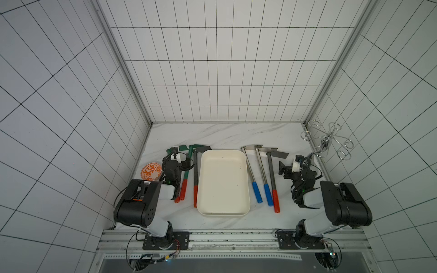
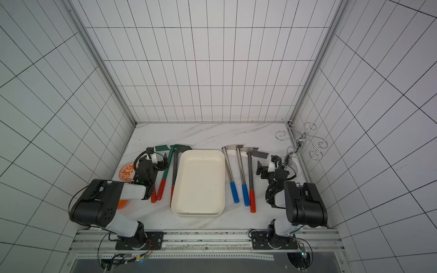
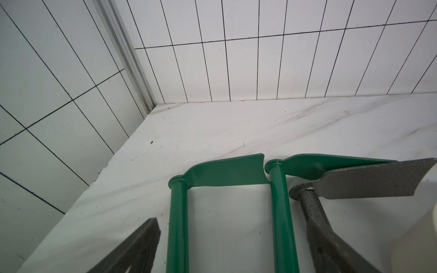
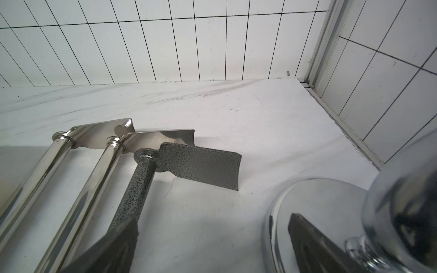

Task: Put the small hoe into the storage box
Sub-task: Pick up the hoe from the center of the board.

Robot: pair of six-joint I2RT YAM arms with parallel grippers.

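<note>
The cream-white storage box [image 1: 223, 183] [image 2: 198, 183] lies empty mid-table. Several small hoes lie flat beside it. On its left are two green ones [image 1: 186, 170] [image 3: 178, 224] and a dark grey one [image 1: 195, 170] [image 3: 366, 182], all with red grips. On its right are two chrome ones with blue grips [image 1: 250, 172] [image 4: 47, 170] and a speckled grey one with a red grip [image 1: 272, 175] [image 4: 201, 165]. My left gripper [image 1: 179, 156] [image 3: 233, 227] hangs open over the green shafts. My right gripper [image 1: 290, 163] [image 4: 214, 219] is open just right of the speckled hoe, holding nothing.
An orange patterned bowl [image 1: 151, 171] [image 2: 126, 173] sits by the left wall, close to my left arm. A chrome wire rack [image 1: 327, 141] [image 2: 301, 141] stands at the back right; its round base [image 4: 319, 201] lies under one right finger. Tiled walls close in three sides.
</note>
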